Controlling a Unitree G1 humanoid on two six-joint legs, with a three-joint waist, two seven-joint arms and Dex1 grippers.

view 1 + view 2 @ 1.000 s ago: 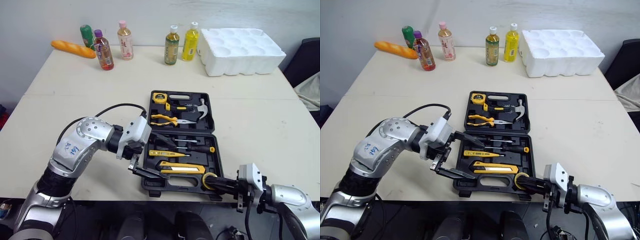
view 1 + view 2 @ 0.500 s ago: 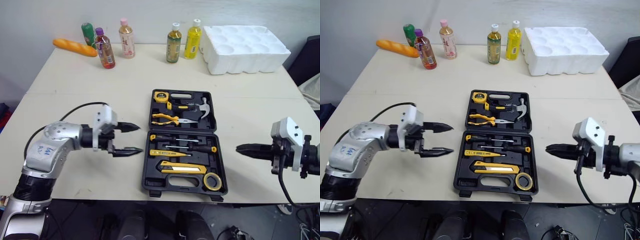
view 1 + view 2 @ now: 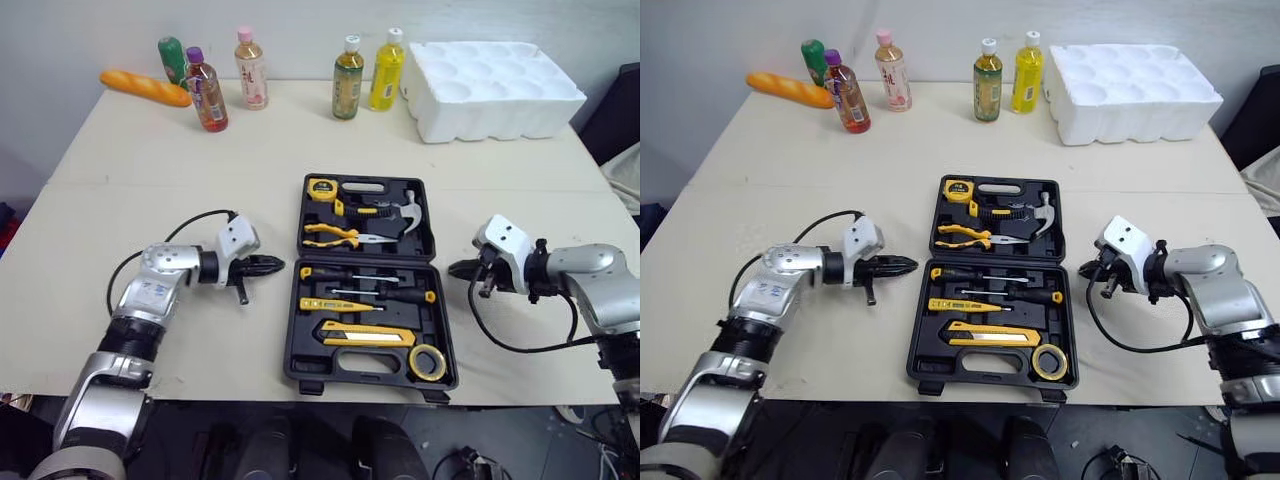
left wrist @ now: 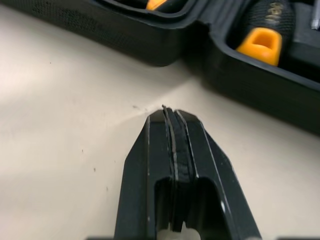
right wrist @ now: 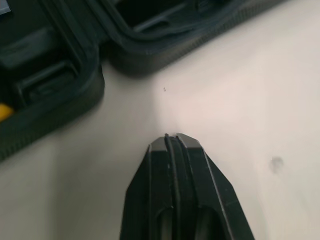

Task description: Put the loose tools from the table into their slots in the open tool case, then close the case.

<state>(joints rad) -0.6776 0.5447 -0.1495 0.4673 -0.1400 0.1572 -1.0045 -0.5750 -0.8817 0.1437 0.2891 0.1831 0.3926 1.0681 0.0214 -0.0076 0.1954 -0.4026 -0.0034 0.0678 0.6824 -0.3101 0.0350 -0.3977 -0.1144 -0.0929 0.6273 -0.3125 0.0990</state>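
Black case (image 3: pixel 352 366) is laid open flat at the centre of the desk (image 3: pixel 150 180), both halves facing up.

- Far half, 12 o'clock: a yellow tape measure (image 3: pixel 321 187), a hammer (image 3: pixel 400 212) and yellow-handled pliers (image 3: pixel 335 236) are seated in slots.
- Near half, 6 o'clock: screwdrivers (image 3: pixel 350 275) and a yellow knife (image 3: pixel 365 335) are seated in rows. A yellow tape roll (image 3: pixel 427 362) is set in the 4 o'clock corner.

Left claw (image 3: pixel 278 264) is found at the case's 9 o'clock, fingers pressed together, nothing held, tips just beside the wall and not touching it. Right claw (image 3: pixel 455 269) is found at 3 o'clock, likewise pinched closed and empty, near the wall.
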